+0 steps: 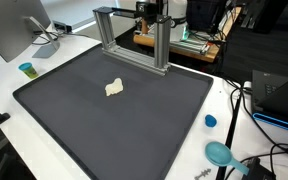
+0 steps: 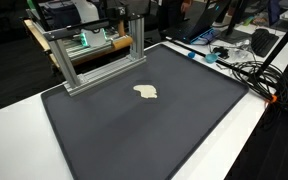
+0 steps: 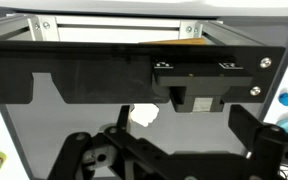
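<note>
In an exterior view the small cream-coloured flat scrap lies alone on the dark grey rubbery mat, toward 12 o'clock of the mat's middle. The silver aluminium bar frame stands at the mat's 12 to 1 o'clock edge, and a blue round cap sits off the mat at 3 o'clock. The claw cannot be made out here

In an exterior view from another side, the scrap again lies just 12 o'clock of the mat's middle, well apart from the frame at 10 o'clock

In the wrist view the claw enters at 6 o'clock, its fingers spread wide with nothing between them. The scrap lies on the mat just toward 12 o'clock of it, untouched

The step in hand looks like lining up with the black mount on the frame. A pick of the scrap would call for a straight descent, with the fingers straddling so thin a piece right at the mat
</note>
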### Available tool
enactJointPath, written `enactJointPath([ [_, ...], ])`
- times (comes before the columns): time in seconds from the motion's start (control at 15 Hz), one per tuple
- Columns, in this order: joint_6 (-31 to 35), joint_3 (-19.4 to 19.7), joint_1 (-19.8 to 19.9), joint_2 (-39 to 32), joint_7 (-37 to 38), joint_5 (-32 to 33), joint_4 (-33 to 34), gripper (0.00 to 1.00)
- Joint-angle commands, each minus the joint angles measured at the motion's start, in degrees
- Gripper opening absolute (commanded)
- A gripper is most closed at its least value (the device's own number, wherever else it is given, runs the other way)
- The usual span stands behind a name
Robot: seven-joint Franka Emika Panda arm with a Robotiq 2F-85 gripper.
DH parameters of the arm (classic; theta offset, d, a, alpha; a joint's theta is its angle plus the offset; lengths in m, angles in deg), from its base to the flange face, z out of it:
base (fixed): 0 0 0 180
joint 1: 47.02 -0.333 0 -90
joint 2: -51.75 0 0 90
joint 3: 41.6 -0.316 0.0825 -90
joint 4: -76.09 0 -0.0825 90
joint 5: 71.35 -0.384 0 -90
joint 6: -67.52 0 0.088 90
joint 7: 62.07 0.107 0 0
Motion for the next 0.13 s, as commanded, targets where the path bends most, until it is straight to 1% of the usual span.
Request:
enactJointPath([
  [0.0, 6.0, 3.3, 1.2, 8.6, -7.0, 1.7, -4.7, 1.00],
  [0.07, 2.8, 1.6, 0.7, 3.4, -3.8, 0.5, -1.2, 1.00],
])
